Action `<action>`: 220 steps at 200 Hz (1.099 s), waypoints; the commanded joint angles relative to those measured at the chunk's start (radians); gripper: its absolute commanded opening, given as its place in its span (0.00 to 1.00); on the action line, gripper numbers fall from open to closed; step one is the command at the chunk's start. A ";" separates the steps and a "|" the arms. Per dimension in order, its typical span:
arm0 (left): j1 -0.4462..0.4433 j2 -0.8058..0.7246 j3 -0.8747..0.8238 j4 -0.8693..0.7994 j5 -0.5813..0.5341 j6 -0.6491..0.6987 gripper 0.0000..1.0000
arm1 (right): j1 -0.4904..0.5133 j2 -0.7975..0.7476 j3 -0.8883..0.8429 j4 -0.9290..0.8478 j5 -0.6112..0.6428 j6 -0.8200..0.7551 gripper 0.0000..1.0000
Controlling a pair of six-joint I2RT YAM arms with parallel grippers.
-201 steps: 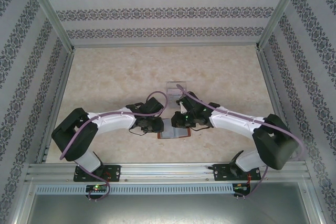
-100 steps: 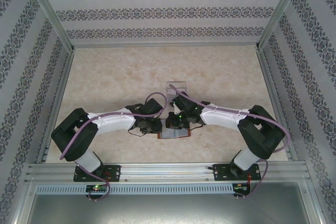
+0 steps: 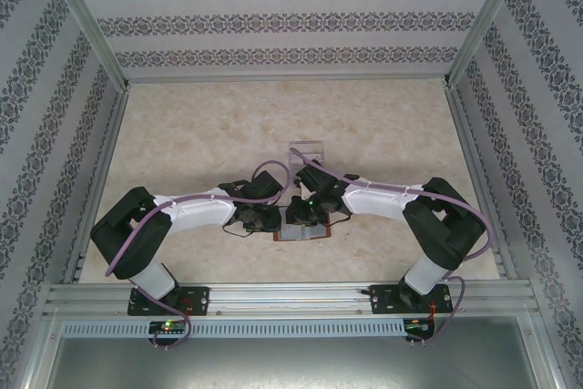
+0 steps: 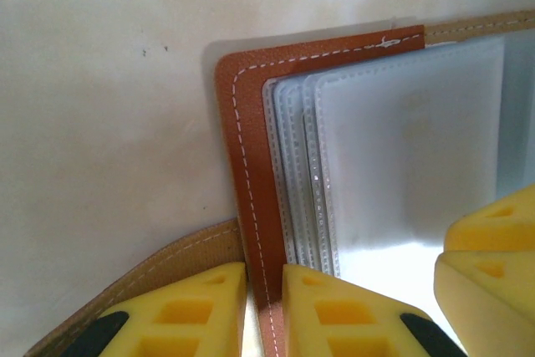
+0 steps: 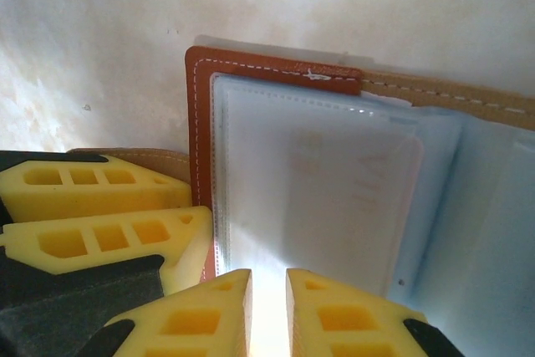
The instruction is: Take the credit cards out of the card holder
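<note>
Resting place: the card holder (image 3: pixel 308 234) is being seen lying open on the table (image 3: pixel 200 125), with a clear stand (image 3: pixel 308 150) just beyond its far edge.
Holder against the jaws: its brown leather corner is being straddled by the left gripper (image 4: pixel 265 311). Its grey-blue sleeves (image 4: pixel 401 148) are being met from the holder's other side by the right gripper (image 5: pixel 269 315).
Left jaws: they are being held almost together, and the holder's stitched leather rim is being seen in the narrow gap between them.
Right jaws: they are being held a thin slit apart over the top sleeve's near edge. Nothing is being gripped.
Card: one pale card (image 5: pixel 351 190) is being seen faintly through the top sleeve, inside the holder.
Hard to make out: the slit between the right jaws is being washed out by glare. The holder is being largely covered by both wrists in the top view. The sleeves' far side is being cut off in both wrist views.
</note>
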 commanded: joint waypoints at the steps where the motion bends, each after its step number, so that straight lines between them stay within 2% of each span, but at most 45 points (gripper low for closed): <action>1: -0.004 0.016 0.002 -0.014 0.013 -0.003 0.20 | 0.009 0.014 0.026 -0.047 0.030 -0.019 0.21; 156: -0.004 0.017 0.010 -0.017 0.020 0.002 0.19 | 0.008 -0.018 0.055 -0.197 0.149 -0.054 0.38; 220: -0.004 0.017 0.011 -0.013 0.020 0.001 0.19 | 0.010 -0.027 0.062 -0.220 0.166 -0.057 0.50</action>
